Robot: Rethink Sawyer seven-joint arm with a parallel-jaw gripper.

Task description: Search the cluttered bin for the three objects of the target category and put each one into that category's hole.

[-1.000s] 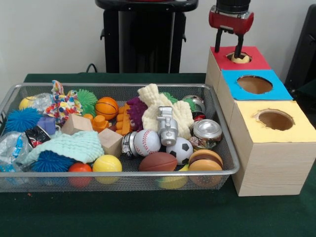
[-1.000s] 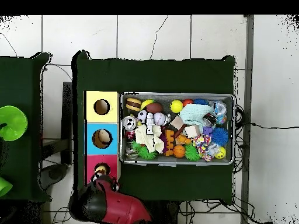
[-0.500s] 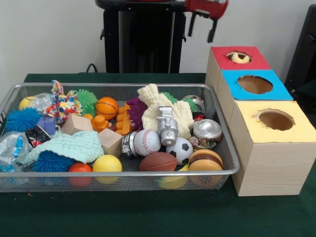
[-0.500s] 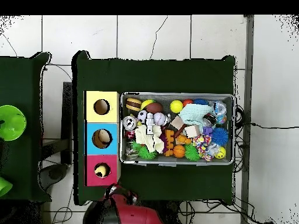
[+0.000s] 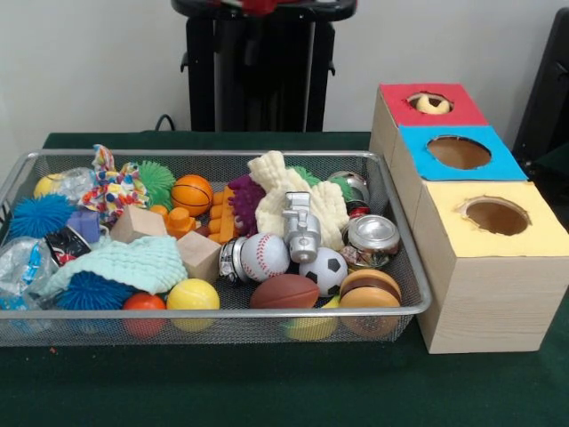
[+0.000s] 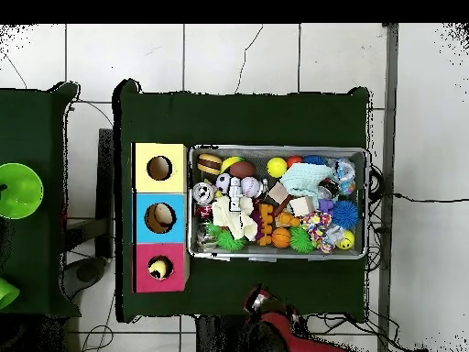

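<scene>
At the robot's edge of the table, outside the bin: gripper [image 6: 261, 301] sits off the green cloth, clear of both the bin and the boxes. Only a red sliver of it shows at the top of the front view. Can't tell whether the jaws are released or clenched; nothing visibly hangs from them

Next out, the red hole [image 5: 433, 100]: a pale yellow piece [image 5: 433, 106] sits in its mouth, apparently caught on the ragged rim and not fully dropped through. My read is that's one target delivered, so red is the active category. Exact type of the piece is too small to tell

Blue hole [image 5: 458, 151] and yellow hole [image 5: 495, 215] stand in the same row of boxes, hard against the bin's end wall, so the carry from bin to hole is short

The bin [image 5: 222, 313] is still packed, and the remaining targets are presumably in there. Which ones they are I can't say

- sports balls cluster at the front: baseball [image 5: 265, 255], soccer ball [image 5: 326, 269], football [image 5: 284, 291]
- silver toy [image 5: 300, 229] stands upright on the pile, leaning on the cream cloth [image 5: 276, 191]
- can [image 5: 372, 238] and burger toy [image 5: 370, 298] are wedged at the box end
- teal cloth [image 5: 124, 263] drapes over things and may hide more

Likely next step: pick a top-layer candidate, since buried ones need clearing first
</scene>
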